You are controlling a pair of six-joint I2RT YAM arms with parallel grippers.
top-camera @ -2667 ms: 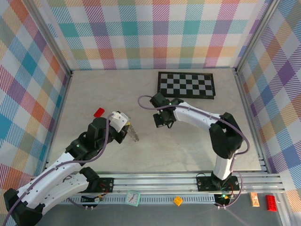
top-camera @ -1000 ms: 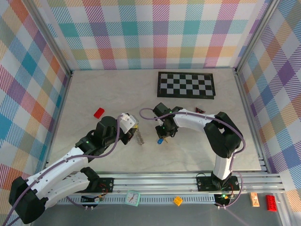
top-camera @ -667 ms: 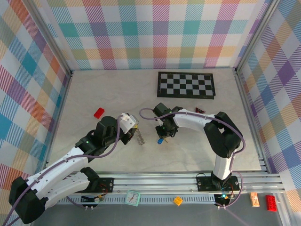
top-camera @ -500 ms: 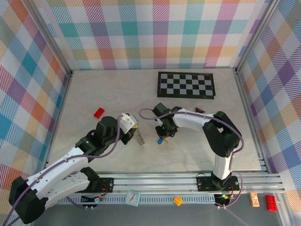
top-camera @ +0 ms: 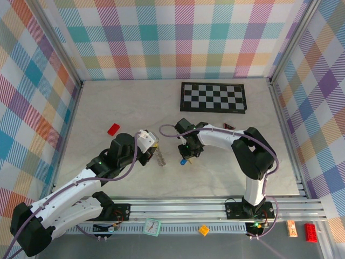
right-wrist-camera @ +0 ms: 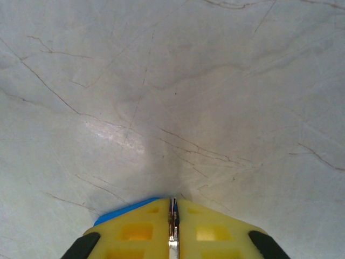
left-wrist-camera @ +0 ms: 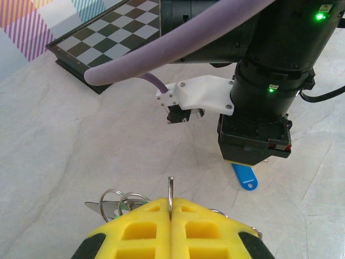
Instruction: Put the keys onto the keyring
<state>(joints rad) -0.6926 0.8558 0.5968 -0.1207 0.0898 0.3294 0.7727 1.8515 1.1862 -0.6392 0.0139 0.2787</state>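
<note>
My left gripper [left-wrist-camera: 170,200] is shut on a thin metal ring of the keyring [left-wrist-camera: 170,188], which stands upright between its yellow fingers. More small rings and a bit of the green key [left-wrist-camera: 125,205] hang beside the left finger. In the top view the keyring [top-camera: 160,158] dangles below my left gripper [top-camera: 152,148] at mid-table. My right gripper [right-wrist-camera: 173,200] points down at the table, slightly open around a thin metal piece of the blue key [right-wrist-camera: 123,211]. The blue key [left-wrist-camera: 245,177] lies on the table under my right gripper [left-wrist-camera: 245,162], just right of the keyring.
A black-and-white chequered board [top-camera: 213,97] lies at the back right. A red block [top-camera: 113,129] sits left of my left arm, and a small red triangle [top-camera: 229,126] sits behind my right arm. Plaid walls enclose the marble table [top-camera: 124,102].
My right gripper moved forward and down over the blue key. My left gripper carried the keyring a little to the right, then held still.
</note>
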